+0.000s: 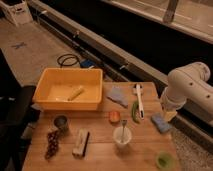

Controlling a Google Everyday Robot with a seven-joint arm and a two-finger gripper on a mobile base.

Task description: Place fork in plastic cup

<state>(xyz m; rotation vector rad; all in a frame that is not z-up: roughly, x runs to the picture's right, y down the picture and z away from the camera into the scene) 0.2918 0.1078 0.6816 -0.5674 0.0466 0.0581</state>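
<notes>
The fork (123, 127) stands in the white cup (122, 138) near the table's (100, 155) front edge, apart from the green cup (164, 160) in the front right corner. The gripper (169, 114) hangs at the right edge, just beside a blue sponge (160, 123), its jaws apart.

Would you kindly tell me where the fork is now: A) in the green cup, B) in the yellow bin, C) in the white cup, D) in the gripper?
C: the fork stands in the white cup; the gripper hangs at the right edge of the table.
</notes>
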